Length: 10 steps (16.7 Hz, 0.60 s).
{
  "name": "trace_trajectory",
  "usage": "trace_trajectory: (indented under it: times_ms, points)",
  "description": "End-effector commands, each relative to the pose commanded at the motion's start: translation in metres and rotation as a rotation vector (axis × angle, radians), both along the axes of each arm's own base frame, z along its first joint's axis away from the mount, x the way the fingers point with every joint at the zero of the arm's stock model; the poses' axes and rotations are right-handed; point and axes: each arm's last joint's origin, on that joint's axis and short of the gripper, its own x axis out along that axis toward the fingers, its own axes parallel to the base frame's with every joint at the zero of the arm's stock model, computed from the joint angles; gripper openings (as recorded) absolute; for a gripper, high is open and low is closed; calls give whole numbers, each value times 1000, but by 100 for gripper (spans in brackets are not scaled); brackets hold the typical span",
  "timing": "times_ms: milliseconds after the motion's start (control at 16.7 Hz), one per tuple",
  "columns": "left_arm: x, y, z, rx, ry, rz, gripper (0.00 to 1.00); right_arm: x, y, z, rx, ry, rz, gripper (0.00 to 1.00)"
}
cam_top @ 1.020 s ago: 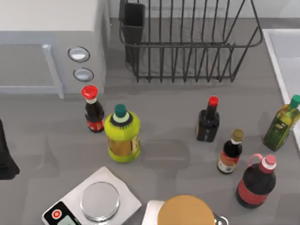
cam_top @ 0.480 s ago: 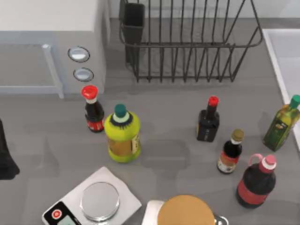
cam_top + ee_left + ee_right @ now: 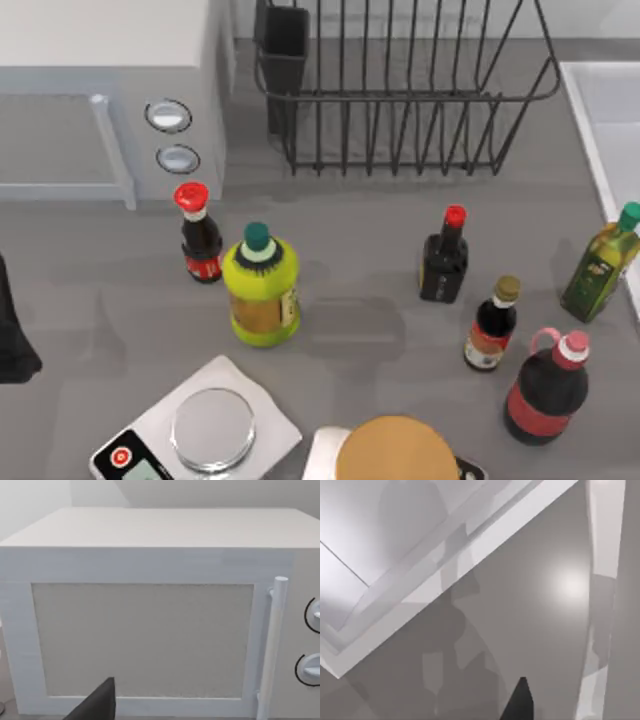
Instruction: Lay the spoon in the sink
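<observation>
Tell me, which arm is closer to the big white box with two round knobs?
Left. The left arm sits at the table's left edge near the white box, facing its door. The right arm is by the pale grey rectangular sink at the right edge.

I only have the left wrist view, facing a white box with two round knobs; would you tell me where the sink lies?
Observer: In the top view, the sink sits at the right edge of the table.
Operator: What stands to its left?
Observer: A black wire rack, at the back.
Operator: And where is my right arm?
Observer: The right wrist view looks onto the sink's raised rim, with the right end effector over the grey surface beside it.
</observation>
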Motion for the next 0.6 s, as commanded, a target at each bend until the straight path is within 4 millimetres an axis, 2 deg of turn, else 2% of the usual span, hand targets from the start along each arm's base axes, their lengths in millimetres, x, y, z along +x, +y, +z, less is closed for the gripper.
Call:
trace_trajectory:
  times_ms: [180, 360, 600]
  points:
    - [0, 0, 0, 0, 0, 0, 100, 64, 0, 6, -27, 7, 1, 0]
    - [0, 0, 0, 0, 0, 0, 100, 126, 11, 1, -59, -1, 4, 0]
    - [0, 0, 0, 0, 0, 0, 100, 187, 39, -16, -102, -39, 9, 0]
